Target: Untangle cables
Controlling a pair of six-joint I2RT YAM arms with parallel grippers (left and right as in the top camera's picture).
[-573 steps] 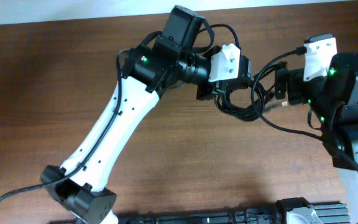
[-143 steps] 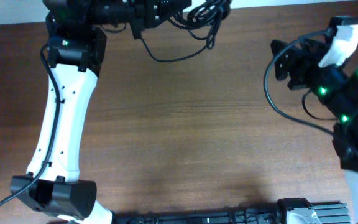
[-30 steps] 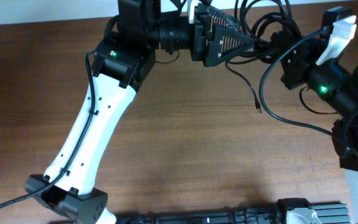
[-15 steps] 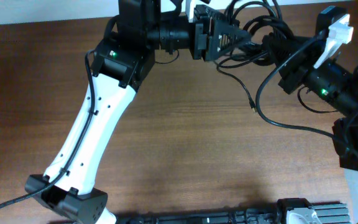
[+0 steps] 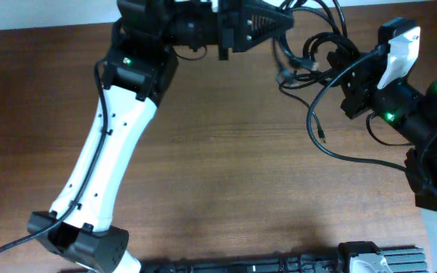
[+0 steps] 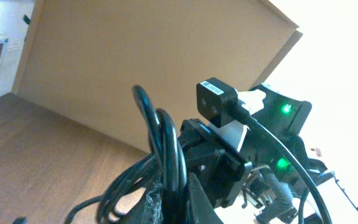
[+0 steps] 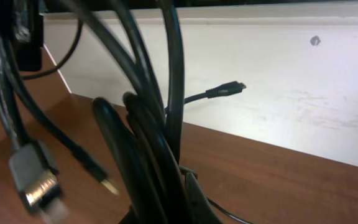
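The cables [image 5: 307, 61] hang as a black looped bunch above the far edge of the table, stretched between my two grippers. My left gripper [image 5: 283, 26] is shut on loops at the bunch's upper left; in the left wrist view the cords [image 6: 165, 146] rise from between its jaws [image 6: 176, 200]. From the right, my right gripper [image 5: 345, 76] is shut on the bunch, and the right wrist view shows thick strands [image 7: 146, 146] clamped in it [image 7: 174, 200]. One loose end [image 5: 321, 139] dangles over the table. A metal-tipped plug [image 7: 37, 182] hangs at the left.
Brown wooden table [image 5: 226, 167] with a pale wall [image 7: 278, 74] along its far edge. The left arm's white link [image 5: 108, 163] crosses the table's left half. The right arm's own thick wire [image 5: 355, 155] loops below the right gripper. A dark rail [image 5: 279, 265] lies at the near edge.
My left gripper has gone from wide open to shut on the cables and drawn back left. The bunch now stretches between both grippers, and the loose end has swung slightly right and down.
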